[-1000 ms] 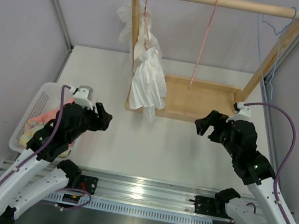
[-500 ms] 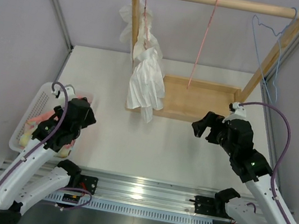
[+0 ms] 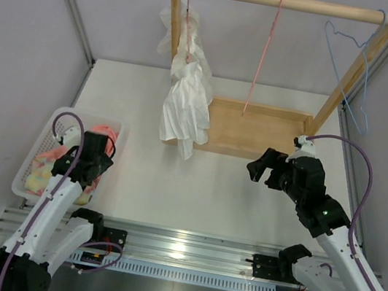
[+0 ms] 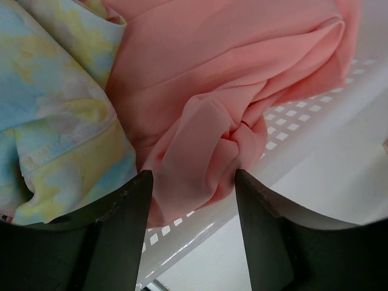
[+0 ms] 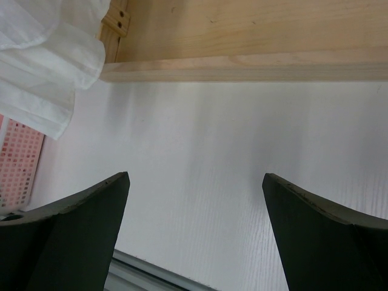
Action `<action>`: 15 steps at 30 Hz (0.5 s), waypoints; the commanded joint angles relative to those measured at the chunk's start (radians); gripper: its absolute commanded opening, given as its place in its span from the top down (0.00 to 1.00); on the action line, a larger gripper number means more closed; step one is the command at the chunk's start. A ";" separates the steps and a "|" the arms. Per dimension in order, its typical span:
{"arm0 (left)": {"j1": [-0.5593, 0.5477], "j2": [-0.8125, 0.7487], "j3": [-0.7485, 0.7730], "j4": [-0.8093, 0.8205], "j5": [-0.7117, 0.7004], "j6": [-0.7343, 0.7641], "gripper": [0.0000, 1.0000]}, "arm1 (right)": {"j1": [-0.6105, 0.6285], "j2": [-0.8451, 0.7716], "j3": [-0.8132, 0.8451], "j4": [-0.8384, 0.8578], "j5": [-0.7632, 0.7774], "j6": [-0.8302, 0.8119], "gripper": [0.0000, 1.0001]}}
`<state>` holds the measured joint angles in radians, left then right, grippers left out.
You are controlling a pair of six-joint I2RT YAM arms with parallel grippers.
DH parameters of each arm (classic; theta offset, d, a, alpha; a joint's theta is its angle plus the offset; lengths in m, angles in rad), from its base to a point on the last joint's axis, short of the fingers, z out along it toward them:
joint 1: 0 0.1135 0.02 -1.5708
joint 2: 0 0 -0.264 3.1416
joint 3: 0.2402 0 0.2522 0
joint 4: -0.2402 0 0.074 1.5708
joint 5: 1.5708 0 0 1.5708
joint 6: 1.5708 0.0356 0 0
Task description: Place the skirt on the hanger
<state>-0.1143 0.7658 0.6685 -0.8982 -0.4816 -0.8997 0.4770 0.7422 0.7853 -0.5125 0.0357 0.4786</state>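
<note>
1. The left gripper is pointing down into the white perforated basket. Its jaws are standing wide apart. A bunched fold of the skirt is lying between them and meeting both inner faces. The fold is resting in the basket and is not lifted.
2. The skirt is filling the centre and upper right of the left wrist view. A yellow-and-blue patterned cloth is lying against it at the upper left, in the same basket.
3. In the top view, the left arm is rising from its base at the lower left. Its wrist is bending over the basket at the left edge of the table.
4. The right gripper is hovering above the bare table surface. Its jaws are spread fully apart and are holding nothing.
5. In the top view, the right arm is reaching from the lower right toward the centre. The gripper is sitting just below the wooden base of the rack.
6. The hanger is hanging bare from the middle of the wooden rail at the top of the frame, well apart from the skirt.
7. A white garment is hanging at the left end of the rail. A light-blue hanger is hanging at the right end.
</note>
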 commanded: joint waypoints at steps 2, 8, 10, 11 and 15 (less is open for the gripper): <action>0.019 0.023 -0.033 0.076 0.037 -0.068 0.41 | -0.003 -0.007 -0.006 0.019 -0.014 0.014 0.01; 0.038 0.061 0.018 0.116 0.037 -0.032 0.86 | -0.005 0.002 -0.015 0.028 -0.025 0.020 0.01; 0.042 0.072 0.072 0.119 0.034 0.016 1.00 | -0.003 0.005 -0.014 0.032 -0.025 0.018 0.01; 0.044 0.075 0.112 0.128 0.040 0.042 1.00 | -0.003 0.006 -0.011 0.035 -0.023 0.020 0.01; 0.045 0.066 0.261 0.186 0.038 0.221 1.00 | -0.005 0.025 0.003 0.048 -0.065 0.020 0.00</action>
<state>-0.0811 0.8532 0.7753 -0.8383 -0.4412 -0.8322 0.4770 0.7551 0.7715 -0.5014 0.0071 0.4881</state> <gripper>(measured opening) 0.012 0.993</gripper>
